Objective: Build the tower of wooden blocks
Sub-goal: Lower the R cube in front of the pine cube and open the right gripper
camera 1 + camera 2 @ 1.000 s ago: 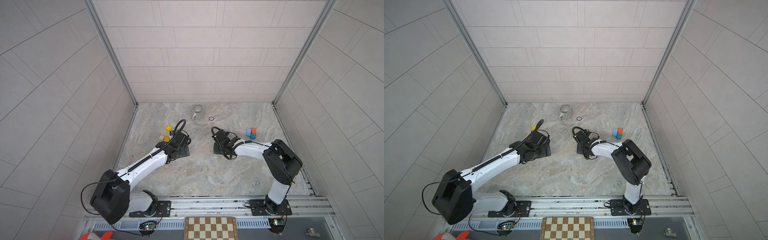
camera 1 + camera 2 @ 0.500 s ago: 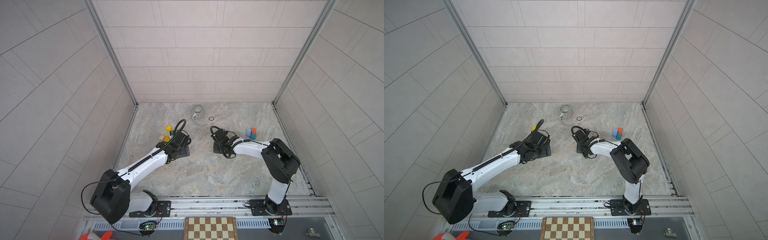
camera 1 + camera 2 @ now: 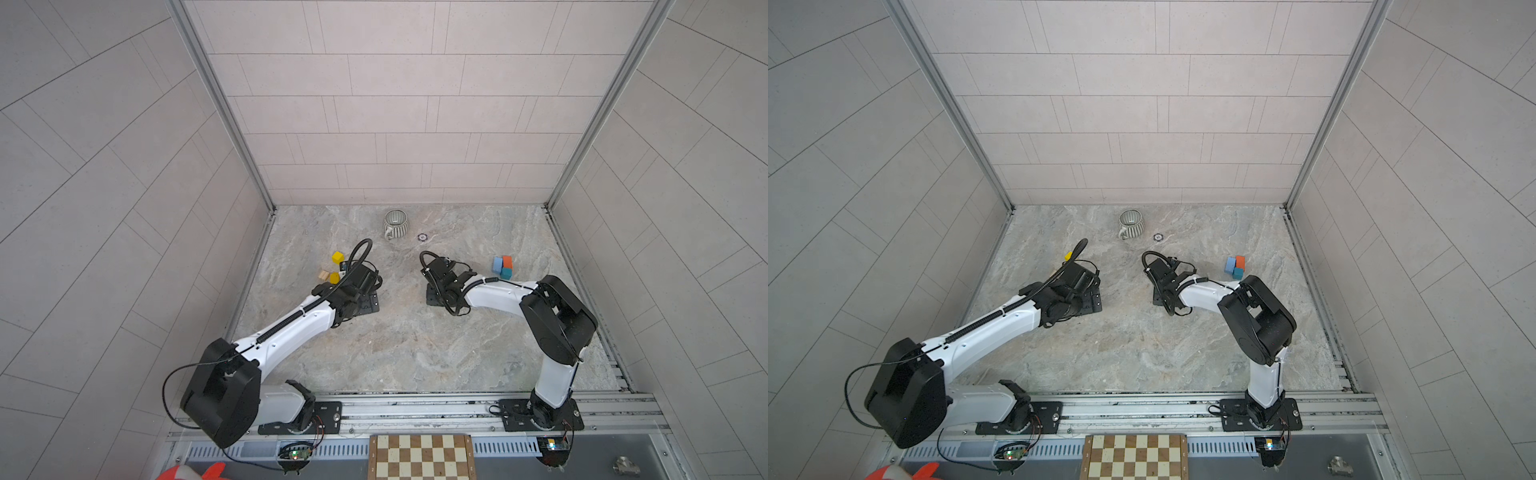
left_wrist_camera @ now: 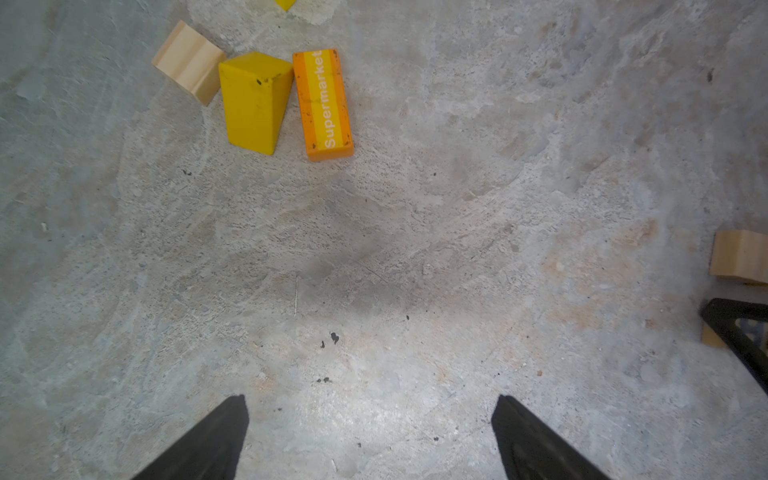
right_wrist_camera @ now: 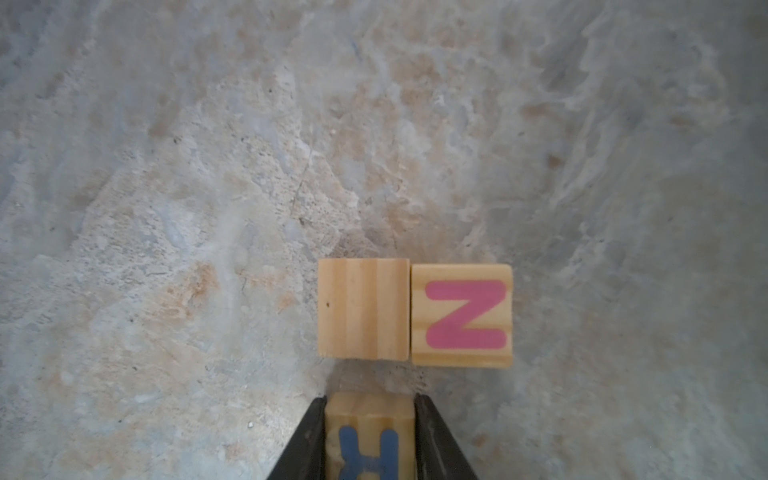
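Observation:
In the right wrist view my right gripper (image 5: 370, 400) is shut on a natural-wood cube with a blue letter (image 5: 370, 440), low over the table. Just ahead of it a plain wood cube (image 5: 363, 309) and a cube with a pink letter (image 5: 461, 316) sit side by side, touching. My left gripper (image 4: 370, 415) is open over bare table. Ahead of it lie a plain wood block (image 4: 187, 62), a yellow block (image 4: 253, 104) and an orange "Supermarket" block (image 4: 324, 104). Blue, orange-red and teal blocks (image 3: 503, 266) sit together at the right in both top views.
A grey ribbed cup (image 3: 395, 223) stands at the back middle with a small ring (image 3: 422, 237) beside it. A yellow cube (image 3: 338, 257) lies behind the left arm's wrist. A chessboard (image 3: 419, 457) lies off the table's front edge. Tiled walls close three sides.
The right arm's wrist has edged slightly toward the back left. The left arm has held still.

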Tool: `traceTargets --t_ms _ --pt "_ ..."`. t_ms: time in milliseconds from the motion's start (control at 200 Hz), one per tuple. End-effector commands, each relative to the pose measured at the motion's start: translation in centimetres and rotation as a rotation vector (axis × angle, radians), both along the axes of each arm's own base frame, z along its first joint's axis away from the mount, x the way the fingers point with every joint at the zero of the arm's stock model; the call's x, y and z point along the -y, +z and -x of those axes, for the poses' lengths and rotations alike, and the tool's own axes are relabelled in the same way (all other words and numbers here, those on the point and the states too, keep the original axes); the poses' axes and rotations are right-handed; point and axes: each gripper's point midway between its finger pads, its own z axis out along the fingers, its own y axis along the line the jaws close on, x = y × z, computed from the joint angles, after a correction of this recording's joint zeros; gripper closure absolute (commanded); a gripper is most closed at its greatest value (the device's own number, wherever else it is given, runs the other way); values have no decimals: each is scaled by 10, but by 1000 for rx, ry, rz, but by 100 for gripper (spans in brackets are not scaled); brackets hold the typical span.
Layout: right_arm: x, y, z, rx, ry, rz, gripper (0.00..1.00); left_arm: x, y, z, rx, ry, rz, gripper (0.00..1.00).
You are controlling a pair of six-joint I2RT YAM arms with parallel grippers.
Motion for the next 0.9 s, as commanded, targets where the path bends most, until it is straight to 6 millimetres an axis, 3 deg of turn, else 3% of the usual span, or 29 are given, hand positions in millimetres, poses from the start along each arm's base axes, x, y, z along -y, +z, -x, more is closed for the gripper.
traceTargets --t_ms 0,515,580,741,896 --pt "5 -3 0 -12 -20 23 67 -5 -1 4 -2 8 -24 1" --pt "6 -7 -5 -27 -19 26 66 -9 3 4 13 16 -30 0" --pt "4 -9 -5 -35 -11 17 61 -10 3 5 16 17 -34 0" --pt "-5 -8 -4 -48 18 -21 36 -14 7 6 18 21 -47 0" --pt "-8 5 0 -26 41 -57 32 -23 19 7 27 43 -86 0"
